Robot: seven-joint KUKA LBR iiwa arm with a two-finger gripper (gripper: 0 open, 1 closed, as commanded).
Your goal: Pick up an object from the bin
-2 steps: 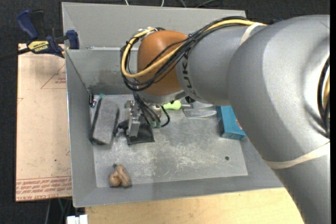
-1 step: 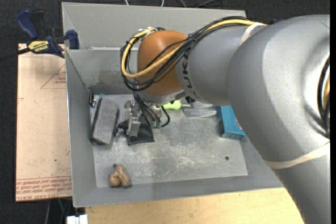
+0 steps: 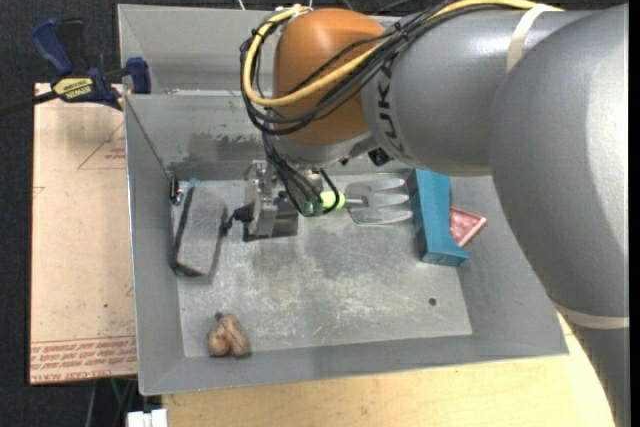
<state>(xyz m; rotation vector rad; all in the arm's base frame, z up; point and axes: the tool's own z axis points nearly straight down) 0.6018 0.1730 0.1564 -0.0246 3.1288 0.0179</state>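
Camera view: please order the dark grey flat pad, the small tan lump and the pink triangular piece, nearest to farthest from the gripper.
1. Dark grey flat pad, just left.
2. Small tan lump, front-left corner.
3. Pink triangular piece, far right.

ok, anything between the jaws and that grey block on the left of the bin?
Nothing visible. The grey block lies just left of the jaws, with only bare bin floor in the gap. The clear fork and blue box sit on the other side, to the right.
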